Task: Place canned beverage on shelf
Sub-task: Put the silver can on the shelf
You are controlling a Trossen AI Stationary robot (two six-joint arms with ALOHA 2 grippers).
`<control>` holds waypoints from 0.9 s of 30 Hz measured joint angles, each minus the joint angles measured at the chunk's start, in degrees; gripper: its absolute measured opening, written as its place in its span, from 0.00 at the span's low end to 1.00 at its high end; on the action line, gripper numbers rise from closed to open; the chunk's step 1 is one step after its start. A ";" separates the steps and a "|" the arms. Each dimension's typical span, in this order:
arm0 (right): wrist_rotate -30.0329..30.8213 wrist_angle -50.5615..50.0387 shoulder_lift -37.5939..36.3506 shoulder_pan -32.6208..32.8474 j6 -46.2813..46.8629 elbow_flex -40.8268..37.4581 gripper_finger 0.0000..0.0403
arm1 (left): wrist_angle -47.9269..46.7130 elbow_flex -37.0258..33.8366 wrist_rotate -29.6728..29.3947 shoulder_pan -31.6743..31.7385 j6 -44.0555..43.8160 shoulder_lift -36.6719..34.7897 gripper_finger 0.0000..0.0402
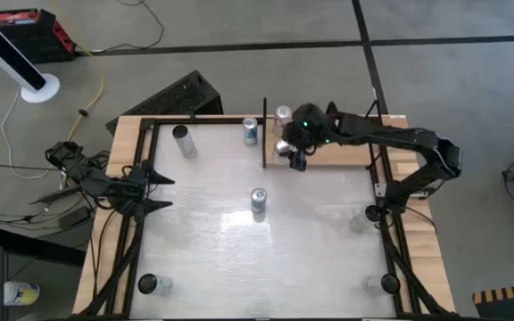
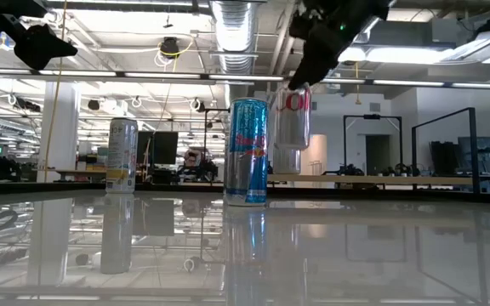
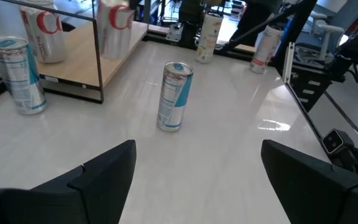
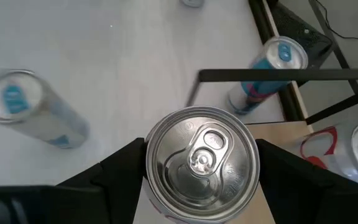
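The right gripper (image 4: 201, 165) was clamped on a silver can (image 4: 201, 163), one finger against each side, and held it upright above the near-left corner of the shelf (image 1: 337, 153), clear of the board in the low view. Another can (image 1: 282, 115) stood on the shelf just beyond the gripper. A blue-and-silver can (image 1: 251, 132) stood on the white surface (image 1: 239, 250) just off the shelf's end, and a third can (image 1: 258, 201) stood well apart near the middle. The left gripper (image 1: 169, 193) waited at the surface's left edge, its fingers wide apart and empty.
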 joint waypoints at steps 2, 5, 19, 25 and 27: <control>-1.64 0.45 1.42 -1.53 -1.30 0.00 0.73 | 0.00 0.00 -0.04 0.00 0.00 0.00 0.82; -3.06 1.54 3.67 -3.13 -3.27 0.00 0.72 | 0.00 0.00 -0.04 0.00 0.00 0.00 0.82; -7.77 2.25 6.33 -7.40 -5.02 0.00 0.72 | -0.01 0.00 -0.09 0.00 -0.09 0.00 0.82; -7.94 1.88 6.33 -8.34 -5.02 0.00 0.72 | -0.02 0.00 -0.11 0.00 -0.25 0.00 0.82; -7.90 1.88 6.33 -8.31 -4.98 0.00 0.72 | -0.02 0.00 -0.11 0.00 -0.24 0.00 0.82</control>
